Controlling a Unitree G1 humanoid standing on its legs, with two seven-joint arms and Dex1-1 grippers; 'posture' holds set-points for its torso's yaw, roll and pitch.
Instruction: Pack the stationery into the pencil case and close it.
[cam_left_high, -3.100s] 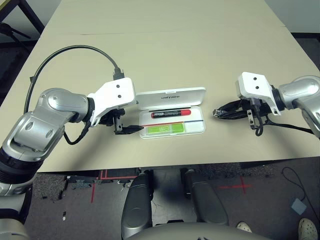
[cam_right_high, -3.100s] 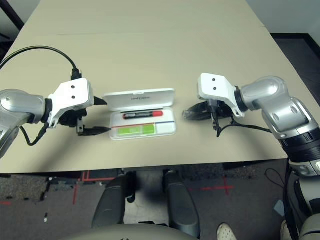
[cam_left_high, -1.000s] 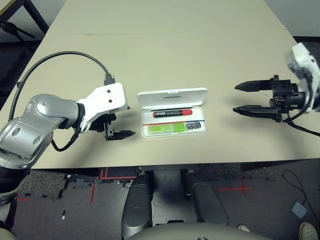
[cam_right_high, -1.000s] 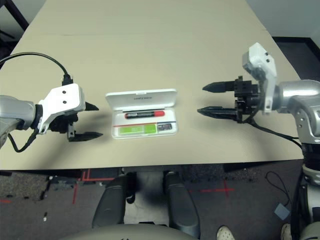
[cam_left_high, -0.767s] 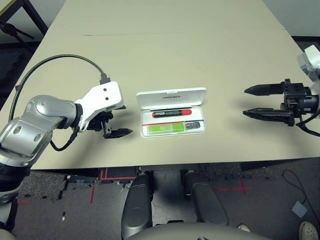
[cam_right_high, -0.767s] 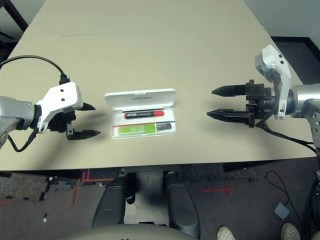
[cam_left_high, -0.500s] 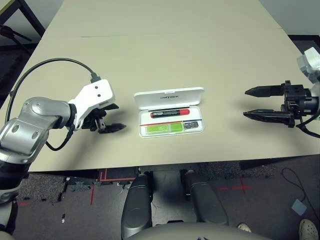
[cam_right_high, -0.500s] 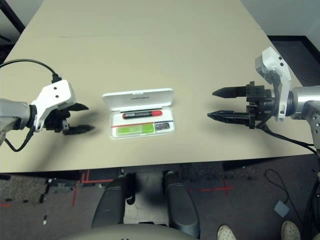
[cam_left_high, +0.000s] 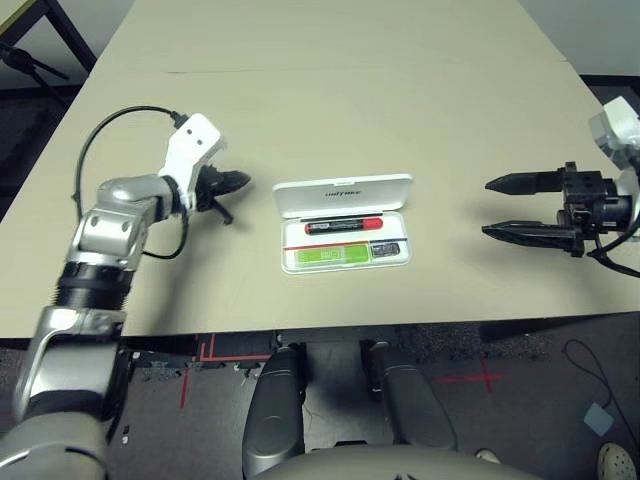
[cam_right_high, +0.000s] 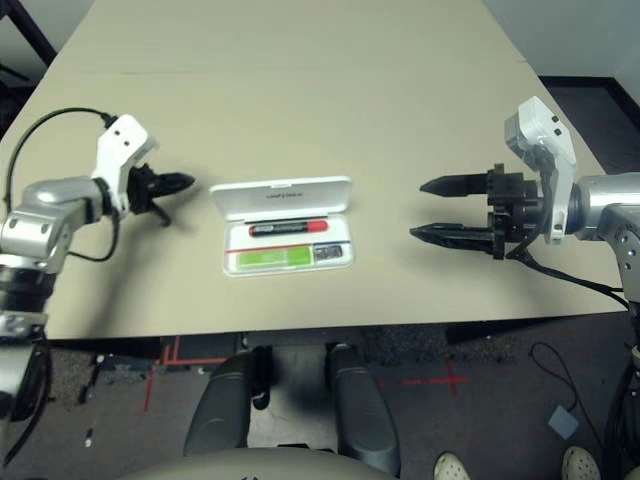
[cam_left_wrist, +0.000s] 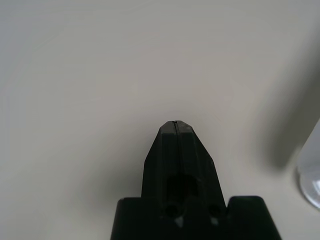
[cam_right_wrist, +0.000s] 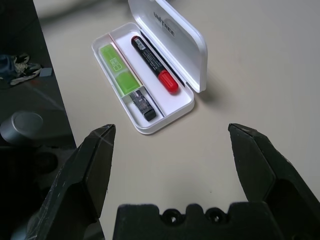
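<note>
The white pencil case (cam_left_high: 300, 197) lies open in the middle of the table, its lid tilted up at the back. Inside lie the black marker (cam_left_high: 345, 226) with its red cap, the light-green highlighter (cam_left_high: 324, 258) and a small grey piece (cam_left_high: 387, 250). My left gripper (cam_left_high: 240, 181) is shut on nothing, just left of the lid's corner and pointing at it. In the left wrist view its fingers (cam_left_wrist: 173, 150) are pressed together over bare table. My right gripper (cam_left_high: 488, 208) hangs open well to the right of the case, pointing at it; its wrist view shows the open case (cam_right_wrist: 195, 102).
The beige table (cam_left_high: 340, 90) stretches wide behind the case. Its front edge (cam_left_high: 340, 327) runs close below the case. A black cable (cam_left_high: 110, 130) loops from my left wrist over the table's left side.
My left gripper has shut and swung from the front left of the case back to beside the lid's left corner. The right gripper has drawn slightly right and has opened.
</note>
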